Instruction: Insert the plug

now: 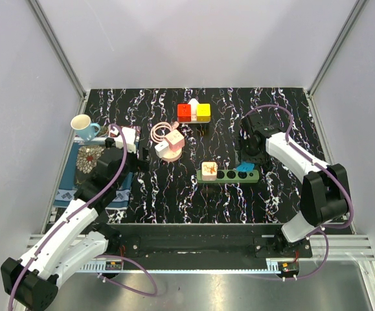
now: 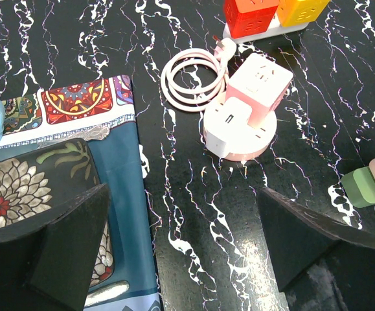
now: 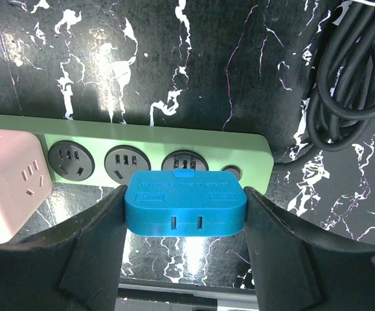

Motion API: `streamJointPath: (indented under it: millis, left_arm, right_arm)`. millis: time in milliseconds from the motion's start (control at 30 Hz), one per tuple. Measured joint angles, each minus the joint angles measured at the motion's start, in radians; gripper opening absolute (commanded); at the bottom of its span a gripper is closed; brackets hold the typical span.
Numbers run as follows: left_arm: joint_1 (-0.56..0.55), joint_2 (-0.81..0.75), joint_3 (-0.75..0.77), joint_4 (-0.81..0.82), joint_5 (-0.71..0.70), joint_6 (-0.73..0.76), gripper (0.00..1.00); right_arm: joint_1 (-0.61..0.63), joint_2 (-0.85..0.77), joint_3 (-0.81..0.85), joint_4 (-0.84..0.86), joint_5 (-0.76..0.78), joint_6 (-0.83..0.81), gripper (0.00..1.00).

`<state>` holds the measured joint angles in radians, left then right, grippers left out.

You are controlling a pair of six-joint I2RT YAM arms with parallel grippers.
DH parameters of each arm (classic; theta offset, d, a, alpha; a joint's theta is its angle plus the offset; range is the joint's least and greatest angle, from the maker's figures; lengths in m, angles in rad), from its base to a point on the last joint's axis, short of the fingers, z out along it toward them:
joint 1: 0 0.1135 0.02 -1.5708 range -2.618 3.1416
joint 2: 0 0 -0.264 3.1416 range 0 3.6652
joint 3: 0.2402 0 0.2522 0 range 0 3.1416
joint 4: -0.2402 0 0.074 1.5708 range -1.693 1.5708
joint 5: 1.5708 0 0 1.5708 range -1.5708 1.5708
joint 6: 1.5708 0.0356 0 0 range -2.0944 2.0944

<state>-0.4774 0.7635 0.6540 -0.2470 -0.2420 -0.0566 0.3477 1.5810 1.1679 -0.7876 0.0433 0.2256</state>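
- Right gripper (image 3: 186, 217): closed on the blue plug (image 3: 186, 208). Both fingers (image 3: 100, 243) press the plug's short ends, one at 9 o'clock and one at 3 o'clock in the wrist view. The plug fills the whole gap between them.
- Plug attitude: level, with its long side parallel to the green power strip (image 3: 142, 150). The slotted face is toward the wrist camera.
- Plug location: over the strip at the round socket (image 3: 184, 162) nearest the strip's 3 o'clock end. The plug's top edge covers that socket's lower rim. Cannot tell whether the prongs are seated.
- Two more round sockets lie bare at 9 o'clock of the plug. Beyond them a pink cube adapter (image 3: 6, 178) sits on the strip's 9 o'clock end.
- Top view: the plug (image 1: 243, 167) shows as a blue patch at the strip's (image 1: 229, 175) 3 o'clock end, under the right gripper (image 1: 245, 161).
- A coiled black cable (image 3: 349, 78) lies on the table at 1 o'clock of the plug, clear of it.
- Left gripper (image 2: 184, 217): jaws spread wide, nothing between them, over the black marbled table (image 2: 193, 194) at the edge of the patterned mat (image 2: 77, 103).
- At 3 o'clock of the left gripper: a round pink-and-white socket hub (image 2: 242, 113) with a coiled white cord (image 2: 190, 78). It is well apart from the strip.
- Red and yellow socket cubes (image 1: 194, 112) stand at 12 o'clock of the strip, well apart from it.
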Motion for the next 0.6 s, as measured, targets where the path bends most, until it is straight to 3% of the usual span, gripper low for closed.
streamJointPath:
  millis: [600]
  left_arm:
    - [0.0,0.0,0.0,0.0,0.0,0.0,0.99]
  right_arm:
    - [0.0,-0.026,-0.002,-0.007,0.009,-0.003,0.0]
